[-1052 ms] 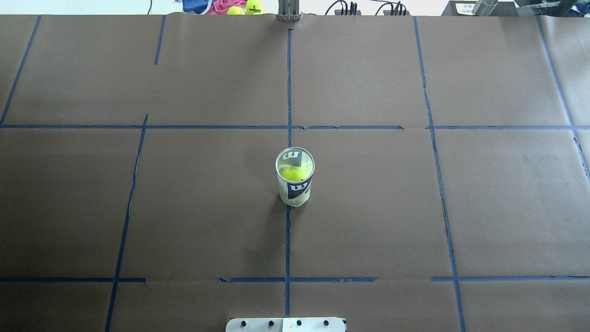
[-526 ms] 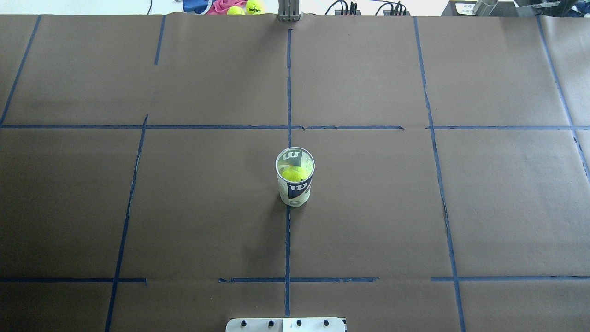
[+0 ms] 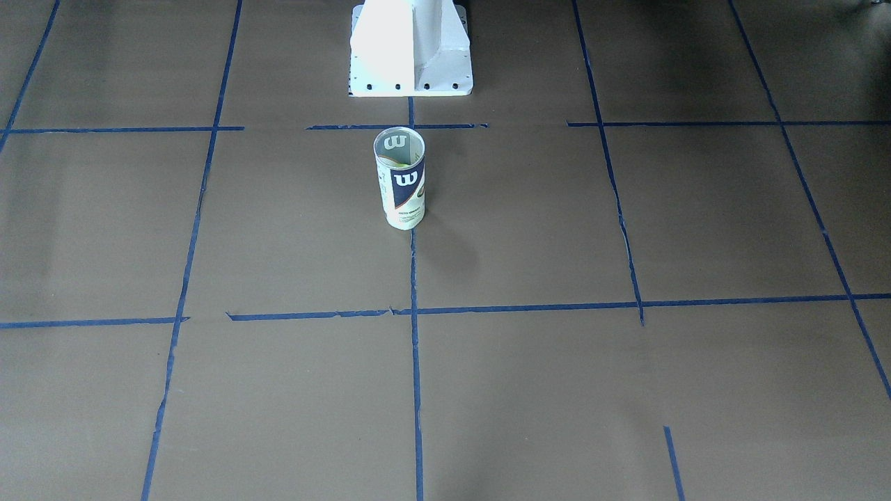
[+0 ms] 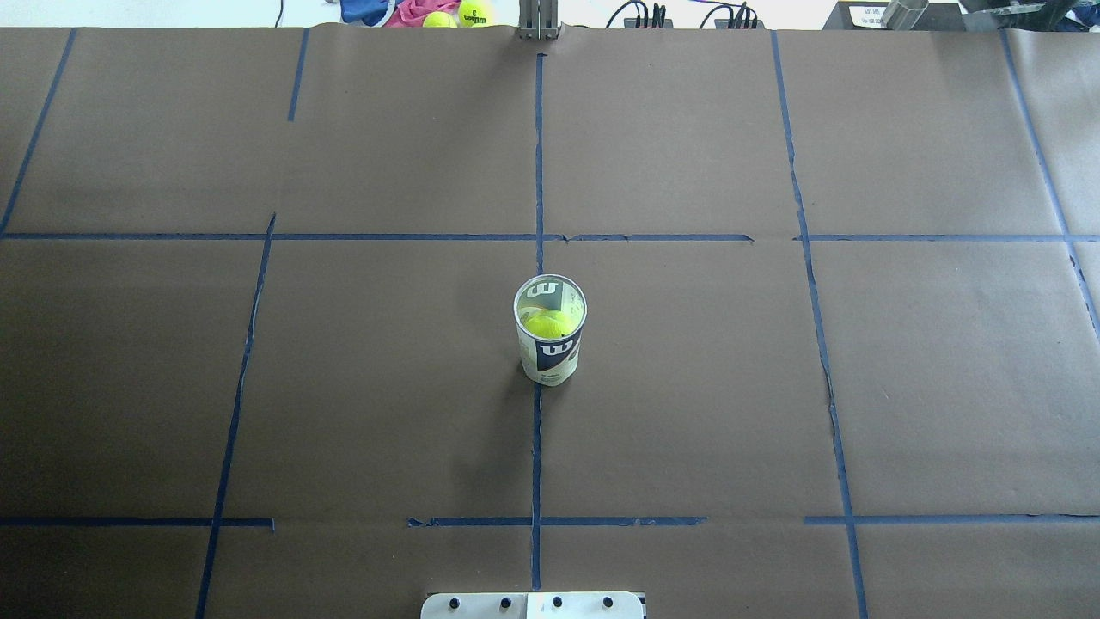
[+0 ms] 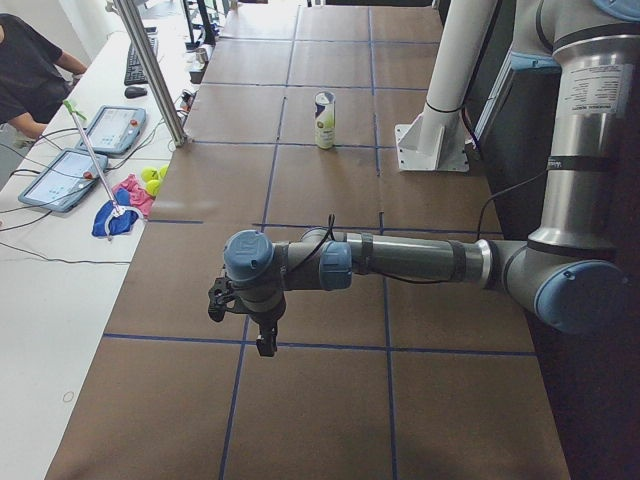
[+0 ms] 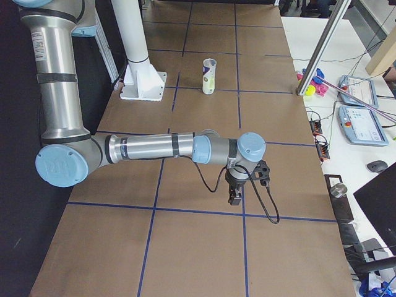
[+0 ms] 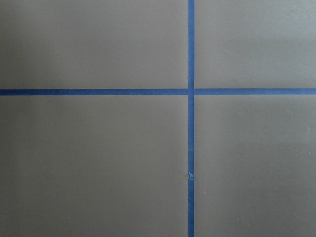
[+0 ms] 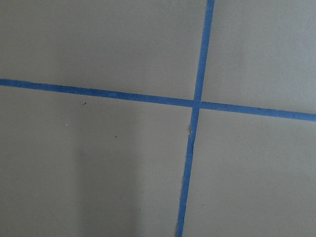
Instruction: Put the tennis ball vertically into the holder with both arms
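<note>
Holder [image 4: 551, 331] stood upright on the table [image 4: 687, 387], on the centre blue tape line [image 4: 536, 447], not far in front of the white pedestal base [image 3: 411, 49]. Nothing was touching it.

Overhead view: top of the can open, tennis ball [image 4: 548, 324] sitting down inside. This was the only view that showed the ball plainly. From the front-facing camera only the inner wall with its "W" was visible through the mouth, and I could not make out the ball. Neither of these two views caught any arm.

Side views supplied the arms. From the table's left end, the left arm [image 5: 400, 258] reached out level over the table, with the left gripper [image 5: 265, 347] pointing down above the paper, well apart from the holder. From the right end, the right arm [image 6: 154, 147] lay likewise, with the right gripper [image 6: 234, 199] hanging down, cable looped beside it, also well away from the can. Neither claw had anything in it as far as I could see; whether the fingers were parted or together I could not tell from these angles.

Both wrist cameras gave only brown paper and a crossing of tape lines, no fingers in shot.

Spare balls [image 4: 474, 12] lay beyond the far edge. An operator [image 5: 25, 70] sat by the tablets [image 5: 110, 128].
</note>
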